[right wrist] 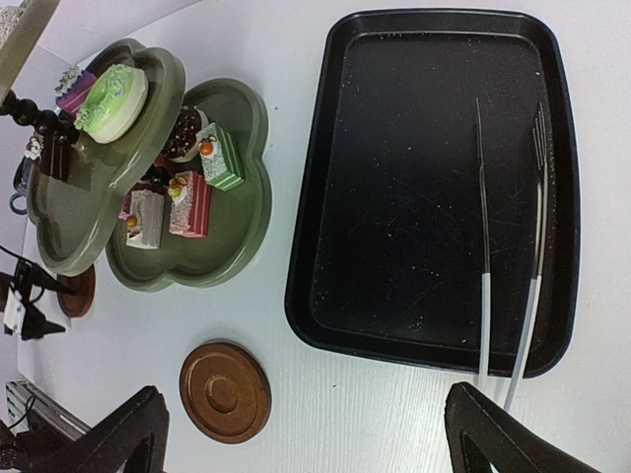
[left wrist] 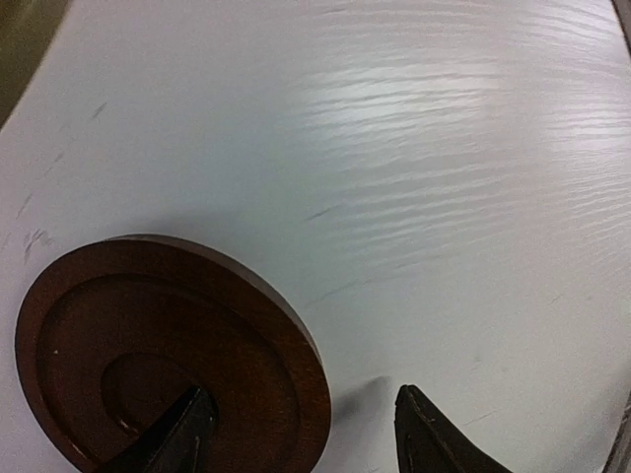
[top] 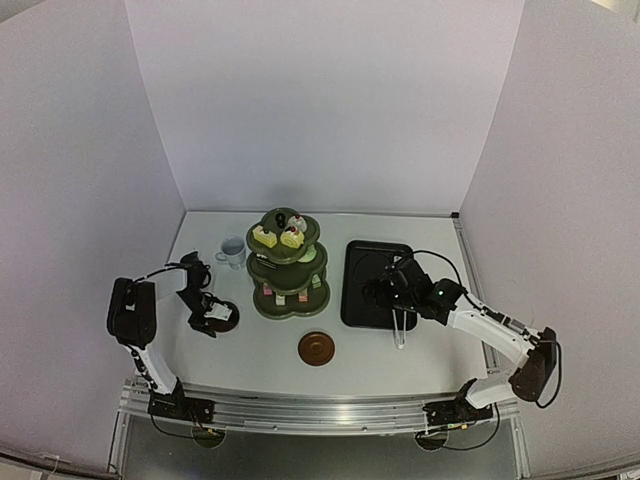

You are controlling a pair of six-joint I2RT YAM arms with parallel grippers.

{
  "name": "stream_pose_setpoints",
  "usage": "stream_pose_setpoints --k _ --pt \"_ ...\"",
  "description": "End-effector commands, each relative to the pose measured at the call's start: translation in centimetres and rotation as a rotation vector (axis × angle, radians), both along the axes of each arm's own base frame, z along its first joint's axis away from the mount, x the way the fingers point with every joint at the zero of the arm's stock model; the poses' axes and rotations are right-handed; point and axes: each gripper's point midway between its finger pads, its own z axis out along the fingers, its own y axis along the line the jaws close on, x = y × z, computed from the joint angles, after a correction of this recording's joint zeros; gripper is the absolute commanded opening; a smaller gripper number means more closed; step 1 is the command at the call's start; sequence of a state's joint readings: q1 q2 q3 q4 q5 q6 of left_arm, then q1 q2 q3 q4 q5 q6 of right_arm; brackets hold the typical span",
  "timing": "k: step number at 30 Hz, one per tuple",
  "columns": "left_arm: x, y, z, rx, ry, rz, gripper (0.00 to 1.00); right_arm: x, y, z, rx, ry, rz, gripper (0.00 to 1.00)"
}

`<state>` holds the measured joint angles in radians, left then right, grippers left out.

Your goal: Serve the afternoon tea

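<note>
The white table [top: 260, 360] holds everything. On its right side lies a black tray [right wrist: 414, 148]. In the middle stands the green three-level stand [right wrist: 242, 212], upright, just beside the left edge of the tray but apart from it.

The right gripper [right wrist: 306, 443] hovers over the near edge of the tray, its jaws wide apart and holding nothing. The left gripper [left wrist: 301, 404] is low on the left side, its jaws also apart. One finger [left wrist: 182, 439] is over a brown saucer [left wrist: 148, 335]. The other is over the bare table, with a gap to the rim.

A second saucer [top: 316, 348] lies in front of the stand. A pale mug [top: 232, 250] stands behind the stand, to its left. Small cakes [right wrist: 187, 202] sit on every level. A thin knife and a fork lie in the right part of the tray, their ends passing over its near rim.
</note>
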<state>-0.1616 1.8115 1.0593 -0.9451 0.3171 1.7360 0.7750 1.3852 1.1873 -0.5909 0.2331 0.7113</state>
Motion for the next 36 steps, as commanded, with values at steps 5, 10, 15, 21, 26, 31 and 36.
stream_pose_setpoints --k 5,10,15,21,26,31,36 --pt "-9.7 -3.5 -0.4 0.005 0.142 -0.227 0.64 -0.2 -0.5 2.7 0.038 -0.072 -0.018 0.95" --pt "-8.7 -6.3 -0.7 0.003 0.078 -0.255 0.66 -0.7 -1.0 2.7 0.047 -0.075 -0.031 0.95" --pt "-7.3 -8.2 -1.6 0.006 0.004 -0.296 0.68 -1.1 -1.2 3.0 0.053 -0.085 -0.037 0.95" --pt "-5.0 -10.0 -1.7 -0.001 -0.03 -0.28 0.69 -1.5 -1.7 3.2 0.06 -0.094 -0.051 0.95" --pt "-4.8 -10.6 -1.7 -0.015 -0.046 -0.313 0.7 -1.7 -1.8 3.1 0.059 -0.096 -0.055 0.95" --pt "-5.1 -11.4 -1.9 -0.027 -0.049 -0.342 0.7 -1.6 -1.7 2.9 0.053 -0.093 -0.055 0.95" --pt "-6.2 -12.6 -1.9 -0.048 -0.03 -0.375 0.7 -1.5 -1.4 3.0 0.05 -0.094 -0.046 0.95"
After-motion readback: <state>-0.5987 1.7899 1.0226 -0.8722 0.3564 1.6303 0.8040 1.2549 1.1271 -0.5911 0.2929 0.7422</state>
